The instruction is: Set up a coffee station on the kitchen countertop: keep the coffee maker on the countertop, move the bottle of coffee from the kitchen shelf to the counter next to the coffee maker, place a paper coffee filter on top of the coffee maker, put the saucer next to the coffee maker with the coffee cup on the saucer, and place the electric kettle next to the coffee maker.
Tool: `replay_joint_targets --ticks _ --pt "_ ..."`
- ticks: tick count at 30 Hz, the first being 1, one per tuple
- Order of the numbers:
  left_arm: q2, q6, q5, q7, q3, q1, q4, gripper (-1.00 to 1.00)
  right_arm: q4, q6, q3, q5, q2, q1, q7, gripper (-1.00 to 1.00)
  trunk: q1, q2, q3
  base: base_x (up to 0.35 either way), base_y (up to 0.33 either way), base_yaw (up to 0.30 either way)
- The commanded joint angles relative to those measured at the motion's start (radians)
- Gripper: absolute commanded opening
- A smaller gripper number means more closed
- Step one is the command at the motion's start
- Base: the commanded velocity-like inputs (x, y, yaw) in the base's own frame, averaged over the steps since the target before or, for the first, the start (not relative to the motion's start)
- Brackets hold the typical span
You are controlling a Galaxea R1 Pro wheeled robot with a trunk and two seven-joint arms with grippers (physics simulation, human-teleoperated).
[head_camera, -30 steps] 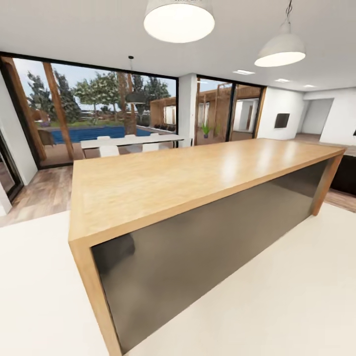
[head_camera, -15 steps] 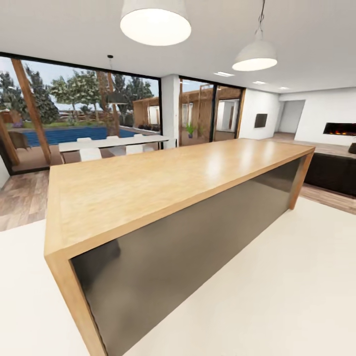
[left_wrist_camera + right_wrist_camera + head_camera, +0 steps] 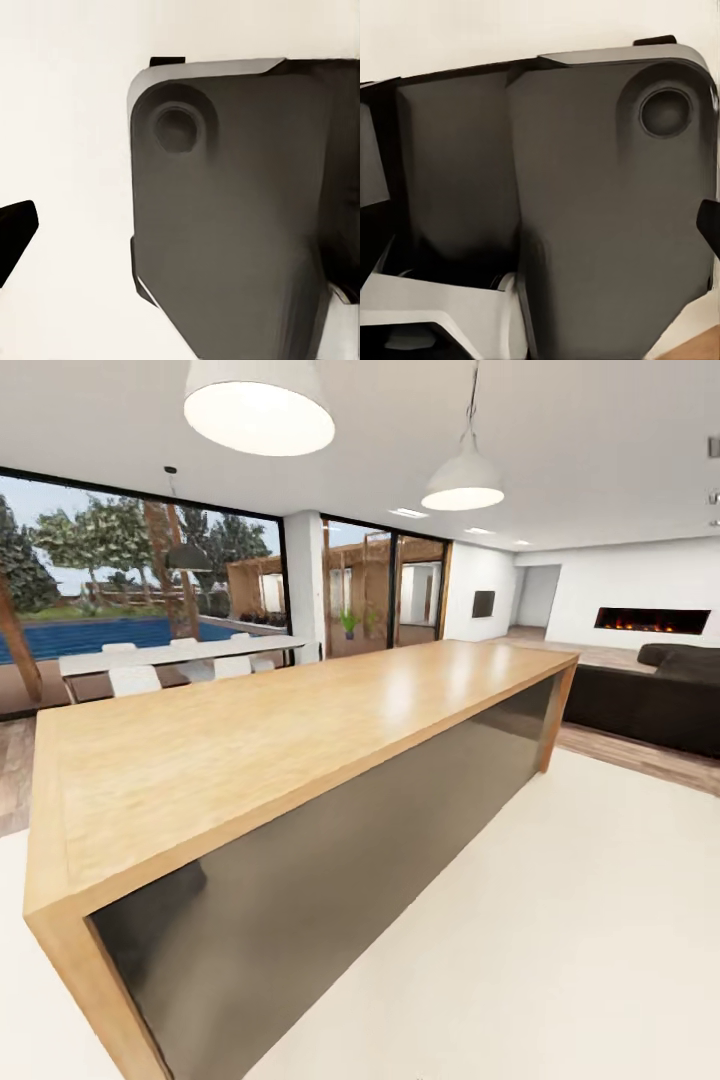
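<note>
Now | wooden island point(image 3: 250, 750) ahead | both wrists face robot body point(image 3: 240, 225)

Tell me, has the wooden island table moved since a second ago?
No. The wooden island table slides left together with the windows and pendant lamps; the camera turned right.

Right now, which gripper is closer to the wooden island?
Cannot tell. The wooden island stands ahead in the head view. In the wrist views, the left fingertip and the right fingertip each sit beside the robot's dark body.
</note>
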Motion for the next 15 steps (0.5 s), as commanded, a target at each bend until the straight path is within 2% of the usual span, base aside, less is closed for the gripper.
replay_joint_targets --ticks 1,7,12,15 --pt "0.0 -0.001 0.0 0.001 0.0 0.0 -0.005 1.0 0.0 -0.002 -0.001 -0.01 0.0 0.0 0.004 1.0 -0.004 0.007 0.002 0.0 0.0 -0.281" --pt "-0.001 -0.008 0.002 0.001 0.002 0.0 -0.072 1.0 0.0 -0.002 -0.003 -0.01 -0.002 0.0 0.004 1.0 -0.027 0.049 0.021 0.0 0.0 -0.282" --pt "-0.006 -0.078 0.002 0.001 0.003 0.0 -0.09 1.0 0.0 -0.002 -0.004 -0.01 -0.002 0.0 0.003 1.0 -0.046 0.084 0.037 0.0 0.0 -0.282" --pt "-0.006 -0.097 0.003 0.001 0.003 0.0 -0.089 1.0 0.0 -0.002 -0.004 -0.01 -0.002 0.0 0.004 1.0 -0.058 0.105 0.046 0.0 0.0 -0.282"
